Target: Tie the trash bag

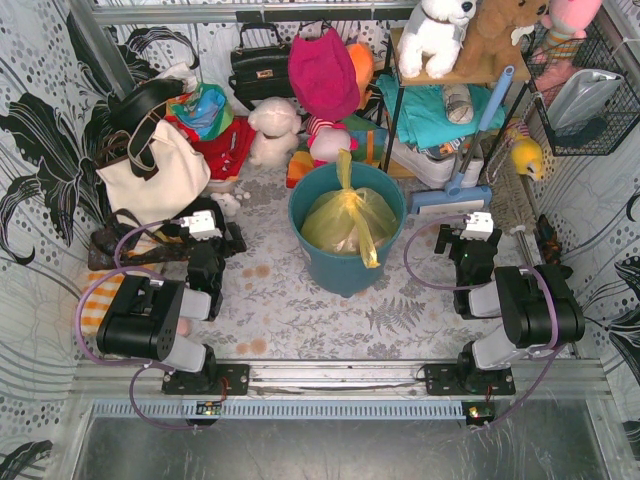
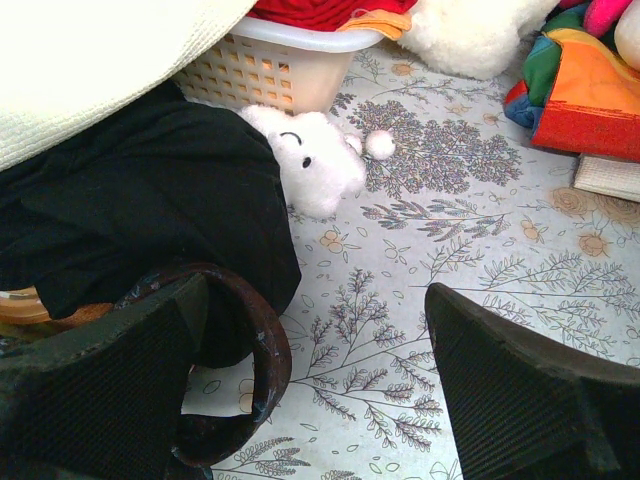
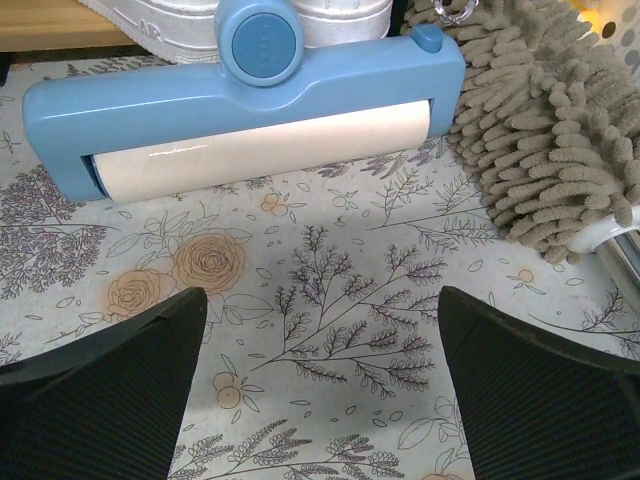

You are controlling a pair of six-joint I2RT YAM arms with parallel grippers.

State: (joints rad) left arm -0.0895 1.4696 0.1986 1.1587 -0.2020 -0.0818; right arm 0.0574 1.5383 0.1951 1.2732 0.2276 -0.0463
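Both folded low | left pincer (image 2: 318, 385) spread; right pincer (image 3: 322, 385) spread

One trash bag (image 1: 345, 222), one teal bin (image 1: 340, 272), one cream tote (image 1: 150, 175), one black handbag (image 1: 258, 70), one blue lint roller (image 3: 250, 110), one white basket (image 2: 265, 65); two hands, the left hand (image 2: 315, 335) and the right hand (image 3: 320, 325).

Clear above trash bag (image 1: 348, 222); toys (image 1: 272, 130) behind bin (image 1: 340, 272)
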